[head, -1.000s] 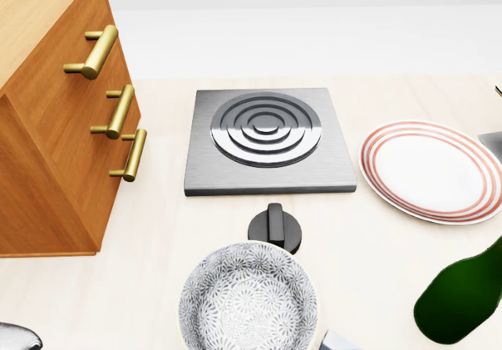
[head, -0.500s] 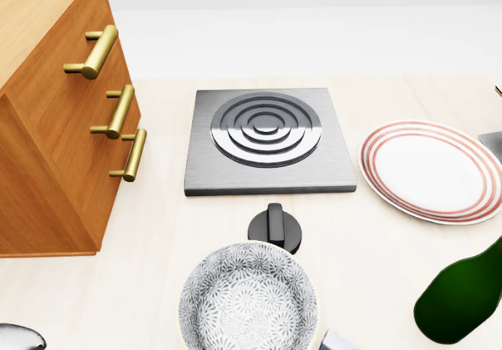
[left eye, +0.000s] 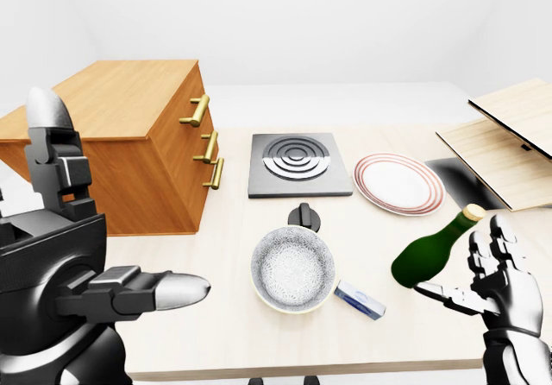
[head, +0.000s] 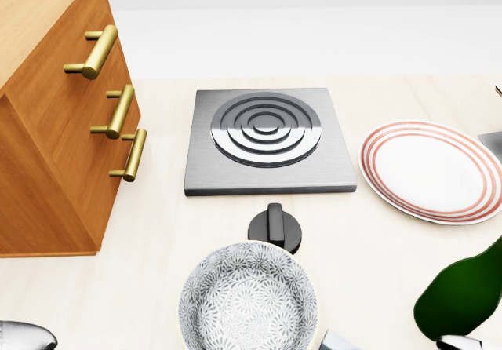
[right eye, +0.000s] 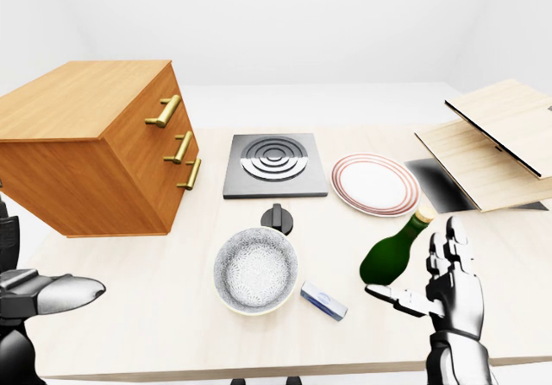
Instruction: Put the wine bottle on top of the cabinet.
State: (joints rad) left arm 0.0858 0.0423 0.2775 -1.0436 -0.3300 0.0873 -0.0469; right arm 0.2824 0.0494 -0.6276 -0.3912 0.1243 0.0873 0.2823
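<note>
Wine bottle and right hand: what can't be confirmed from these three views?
- Head view: the wine bottle is cut off by the right edge; neck and cork are out of frame.
- Eye views: the right hand stands open beside the bottle; contact between them cannot be told.
- Left-eye view: the left hand covers the table's lower left corner.
- The cabinet's far side is hidden in every view.

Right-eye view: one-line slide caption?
Open right hand beside the lying wine bottle, cabinet at far left.
</note>
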